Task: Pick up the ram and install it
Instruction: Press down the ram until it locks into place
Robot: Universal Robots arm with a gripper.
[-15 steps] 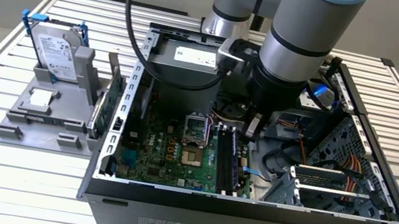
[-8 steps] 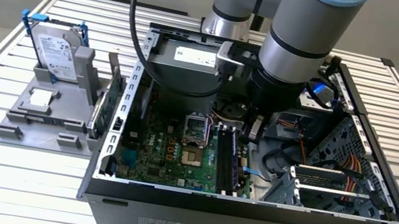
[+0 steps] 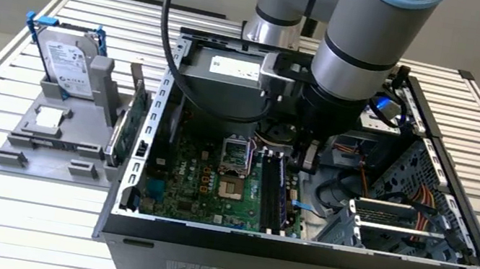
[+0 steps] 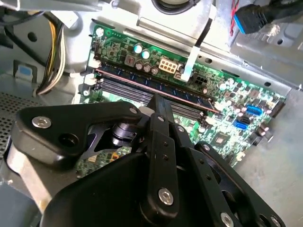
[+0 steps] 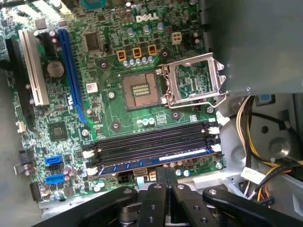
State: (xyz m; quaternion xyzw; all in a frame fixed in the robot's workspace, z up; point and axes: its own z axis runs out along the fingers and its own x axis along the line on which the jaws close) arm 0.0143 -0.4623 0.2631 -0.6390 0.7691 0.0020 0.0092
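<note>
Ram (image 5: 156, 160): thin strip with a blue label along its face, standing on edge in a memory slot on the motherboard (image 5: 113, 109). It sits in the slot at the board's edge, the one nearest the gripper. In the second wrist view the ram (image 4: 189, 100) runs as a long narrow line across the board, reaching out on both sides of the fingers.

Gripper (image 5: 164, 170): fingers clenched together, no gap between the tips, nothing clamped between them. In the second wrist view the gripper (image 4: 158, 98) has its joined tips right over the ram at roughly mid-length. Touching or just above: cannot tell. The ram's length lies along the line on which the fingers close, not across it.

Just beside the ram, on the side away from the gripper: three black slots (image 5: 151, 139), parallel to it. Beyond them the processor socket (image 5: 142, 90) with its metal bracket (image 5: 194, 80) swung open.

In the exterior view the gripper (image 3: 306, 159) reaches down into the open computer case (image 3: 297, 261), far end of the slot row. Case lies on a slatted metal table (image 3: 12, 213).

To the exterior view's left, well apart from the gripper: a grey holder (image 3: 43, 145) with a hard drive (image 3: 67, 58) upright in a blue frame, and a green card (image 3: 128, 134) standing just beside the case wall.
</note>
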